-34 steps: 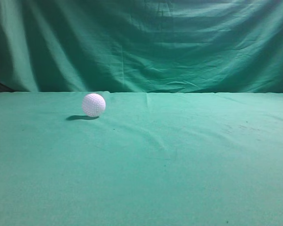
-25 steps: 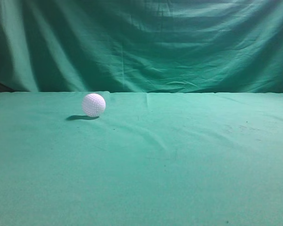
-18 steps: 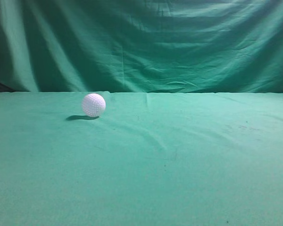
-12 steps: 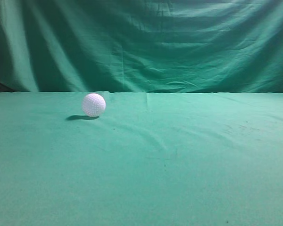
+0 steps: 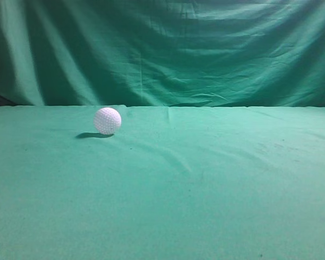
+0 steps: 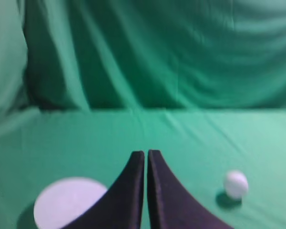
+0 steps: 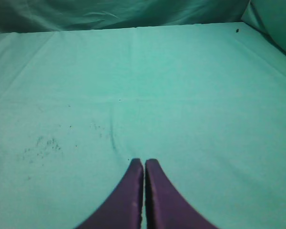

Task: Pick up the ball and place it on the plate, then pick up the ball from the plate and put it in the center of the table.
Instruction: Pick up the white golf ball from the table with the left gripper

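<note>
The white dimpled ball [image 5: 107, 120] rests on the teal-green table [image 5: 206, 179] at the far left, near the table's back edge. It also shows in the left wrist view [image 6: 236, 183], to the right of my left gripper [image 6: 146, 153], which is shut and empty. A white plate [image 6: 66, 202] lies to the left of that gripper, partly hidden by its finger. My right gripper [image 7: 144, 162] is shut and empty over bare cloth. Neither gripper nor the plate shows in the exterior view.
A draped green cloth backdrop [image 5: 168, 49] hangs behind the table. The table cloth has a shallow wrinkle [image 7: 112, 136] and some dark specks [image 7: 43, 143] ahead of the right gripper.
</note>
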{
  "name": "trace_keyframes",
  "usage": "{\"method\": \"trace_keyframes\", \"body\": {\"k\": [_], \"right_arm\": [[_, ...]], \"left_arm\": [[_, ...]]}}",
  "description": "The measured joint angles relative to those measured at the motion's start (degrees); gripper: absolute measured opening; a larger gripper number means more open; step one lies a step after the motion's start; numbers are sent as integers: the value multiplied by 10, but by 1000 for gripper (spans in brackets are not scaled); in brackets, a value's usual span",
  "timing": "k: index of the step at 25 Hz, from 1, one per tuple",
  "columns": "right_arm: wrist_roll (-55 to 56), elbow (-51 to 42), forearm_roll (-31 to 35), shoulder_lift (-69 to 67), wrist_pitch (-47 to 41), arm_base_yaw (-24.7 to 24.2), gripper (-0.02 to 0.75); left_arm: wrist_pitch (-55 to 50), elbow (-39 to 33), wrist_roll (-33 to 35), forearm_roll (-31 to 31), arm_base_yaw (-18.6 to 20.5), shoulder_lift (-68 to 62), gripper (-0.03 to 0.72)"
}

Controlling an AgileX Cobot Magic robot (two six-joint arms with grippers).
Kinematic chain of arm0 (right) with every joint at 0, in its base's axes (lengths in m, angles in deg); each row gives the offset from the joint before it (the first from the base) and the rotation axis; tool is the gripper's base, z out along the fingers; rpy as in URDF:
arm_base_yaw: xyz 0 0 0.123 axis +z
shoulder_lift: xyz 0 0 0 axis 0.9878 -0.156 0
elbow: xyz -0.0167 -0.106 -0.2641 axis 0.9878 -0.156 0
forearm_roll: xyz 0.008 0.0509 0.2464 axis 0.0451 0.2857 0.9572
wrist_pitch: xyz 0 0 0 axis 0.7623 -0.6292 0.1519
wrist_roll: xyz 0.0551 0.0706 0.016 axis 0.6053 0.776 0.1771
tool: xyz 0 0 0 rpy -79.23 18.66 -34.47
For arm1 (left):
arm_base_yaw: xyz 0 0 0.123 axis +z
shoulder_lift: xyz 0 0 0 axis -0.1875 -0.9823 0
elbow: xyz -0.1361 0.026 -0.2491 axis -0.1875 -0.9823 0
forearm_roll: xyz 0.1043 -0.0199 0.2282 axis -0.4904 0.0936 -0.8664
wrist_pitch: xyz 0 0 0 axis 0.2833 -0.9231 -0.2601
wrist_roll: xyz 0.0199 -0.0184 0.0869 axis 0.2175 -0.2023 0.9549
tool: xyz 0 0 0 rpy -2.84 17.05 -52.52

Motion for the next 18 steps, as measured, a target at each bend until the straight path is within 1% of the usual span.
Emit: {"method": "trace_keyframes", "body": {"k": [5,7,10,14,16,18], "right_arm": [[0,0,0,0,0,0,0],[0,0,0,0,0,0,0],[0,0,0,0,0,0,0],[0,0,0,0,0,0,0],[0,0,0,0,0,0,0],[0,0,0,0,0,0,0]], "left_arm": [[114,0,-5,21,0,0,0],[125,0,-22,21,0,0,0],[46,39,-41,18,0,-6,0],[-66,119,-45,20,0,-77,0],[-92,146,-45,22,0,-124,0],[-88,162,-45,22,0,-162,0]]}}
